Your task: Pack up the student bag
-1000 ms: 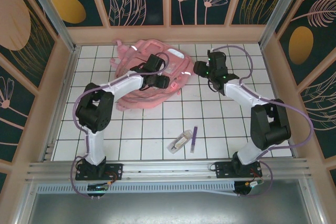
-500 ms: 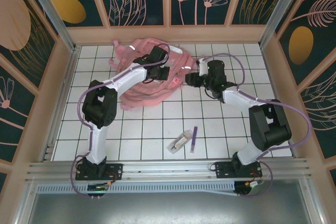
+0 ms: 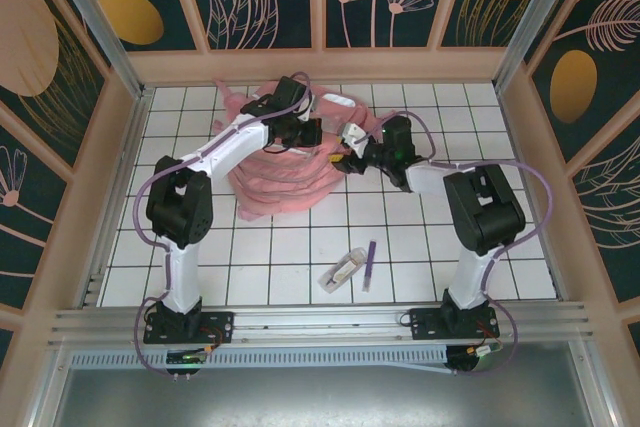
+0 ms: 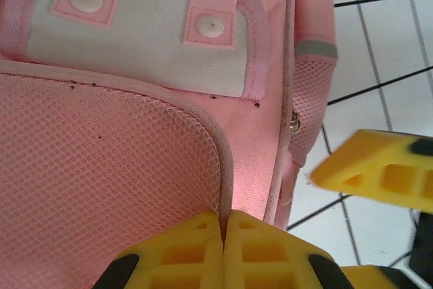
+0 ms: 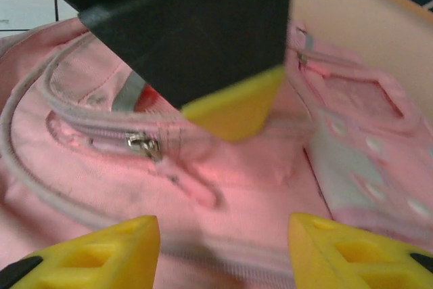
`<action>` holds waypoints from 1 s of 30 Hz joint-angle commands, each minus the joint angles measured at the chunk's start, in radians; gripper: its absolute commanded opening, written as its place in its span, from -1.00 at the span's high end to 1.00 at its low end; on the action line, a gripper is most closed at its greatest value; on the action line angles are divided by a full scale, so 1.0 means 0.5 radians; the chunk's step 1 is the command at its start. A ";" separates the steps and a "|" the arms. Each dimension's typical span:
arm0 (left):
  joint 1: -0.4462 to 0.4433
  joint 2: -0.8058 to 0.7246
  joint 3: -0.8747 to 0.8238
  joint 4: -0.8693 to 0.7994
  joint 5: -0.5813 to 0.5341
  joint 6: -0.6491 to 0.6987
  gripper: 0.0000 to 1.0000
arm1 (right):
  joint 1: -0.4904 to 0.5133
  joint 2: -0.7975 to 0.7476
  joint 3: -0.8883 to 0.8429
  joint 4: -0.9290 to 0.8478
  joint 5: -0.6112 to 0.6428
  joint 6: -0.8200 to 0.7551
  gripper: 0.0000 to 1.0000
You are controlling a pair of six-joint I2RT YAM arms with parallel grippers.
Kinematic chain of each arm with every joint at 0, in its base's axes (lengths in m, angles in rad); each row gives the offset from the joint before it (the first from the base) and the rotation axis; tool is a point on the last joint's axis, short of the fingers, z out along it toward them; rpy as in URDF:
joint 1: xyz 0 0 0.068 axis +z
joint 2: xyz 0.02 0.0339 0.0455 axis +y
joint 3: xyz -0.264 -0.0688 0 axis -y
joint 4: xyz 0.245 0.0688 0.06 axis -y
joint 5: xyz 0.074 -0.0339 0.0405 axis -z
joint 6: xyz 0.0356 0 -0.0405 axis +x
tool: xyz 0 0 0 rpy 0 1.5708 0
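Two arms reached over the white gridded worktop (image 3: pixel 250 252) to the student bag (image 3: pixel 280 172), which lay slumped in a pink heap at the far middle of the tiles, close to the back wall. The left claw (image 3: pixel 303 133) sat on the bag's upper part. In the left wrist view its yellow pads (image 4: pixel 260 248) were pressed tight together, and the piped edge of a mesh pocket (image 4: pixel 101 167) ran straight in between them, so the claw was clamped on that rim of the bag. Above the mesh pocket was a pale panel (image 4: pixel 135 38) with pink tabs and white snaps.

The right claw (image 3: pixel 350 155) came in from the bag's right side, just beside the left one. In the right wrist view its two yellow fingertips (image 5: pixel 88 252) stood apart at a middling width over pink fabric, gripping nothing. A metal zipper pull (image 5: pixel 139 143) lay on a zip line beyond them, and one finger of the left claw hung close above the fabric.

Well apart from the bag, near the front of the worktop, a small pale item (image 3: pixel 341 270), too small to make out, and a purple pen (image 3: pixel 368 265) lay side by side.
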 commanded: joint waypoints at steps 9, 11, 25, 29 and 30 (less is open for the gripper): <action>0.034 -0.200 -0.107 0.358 0.211 -0.243 1.00 | 0.153 0.063 0.056 -0.087 -0.009 -0.339 1.00; 0.045 -0.209 -0.158 0.451 0.159 -0.268 1.00 | 0.176 -0.026 -0.030 -0.147 -0.019 -0.391 1.00; 0.041 -0.100 -0.222 0.872 0.071 -0.505 1.00 | 0.786 0.087 -0.009 -0.040 0.382 -0.213 0.69; 0.039 -0.091 -0.223 0.875 0.082 -0.546 1.00 | 0.813 0.055 -0.012 -0.013 0.211 -0.107 0.36; 0.039 -0.104 -0.243 0.894 0.081 -0.549 1.00 | 0.797 0.025 -0.046 -0.014 0.165 -0.119 0.33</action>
